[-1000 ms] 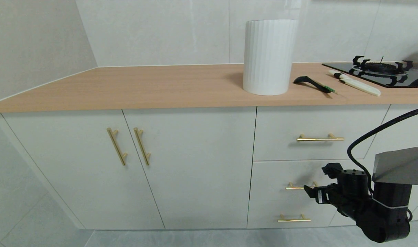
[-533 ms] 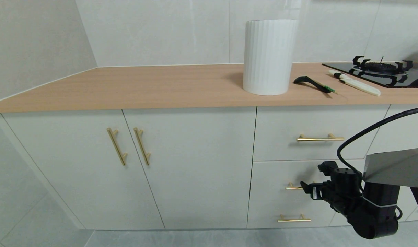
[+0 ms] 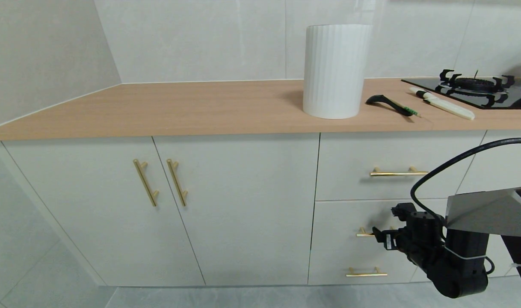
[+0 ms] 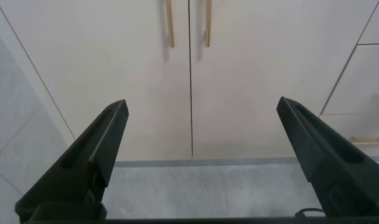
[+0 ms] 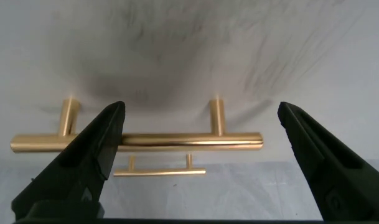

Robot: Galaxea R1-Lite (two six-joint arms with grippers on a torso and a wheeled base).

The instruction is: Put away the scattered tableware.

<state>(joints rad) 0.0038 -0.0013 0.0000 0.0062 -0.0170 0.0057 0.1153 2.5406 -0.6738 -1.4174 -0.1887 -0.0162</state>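
Right gripper (image 3: 386,222), jaws wide apart, has shifted left, closing on the middle drawer handle (image 3: 365,233).

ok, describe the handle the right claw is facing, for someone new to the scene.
Below the wooden counter, right of the double doors, three horizontal gold handles stack up. It's the middle handle, the one straight ahead of the open right claw.

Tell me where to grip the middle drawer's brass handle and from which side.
Grip the handle on the bare bar between its two posts, coming straight at the drawer front. The bar lies level and stands off the panel, so fingers probably fit best above and below it; the open right pincer spans along it.
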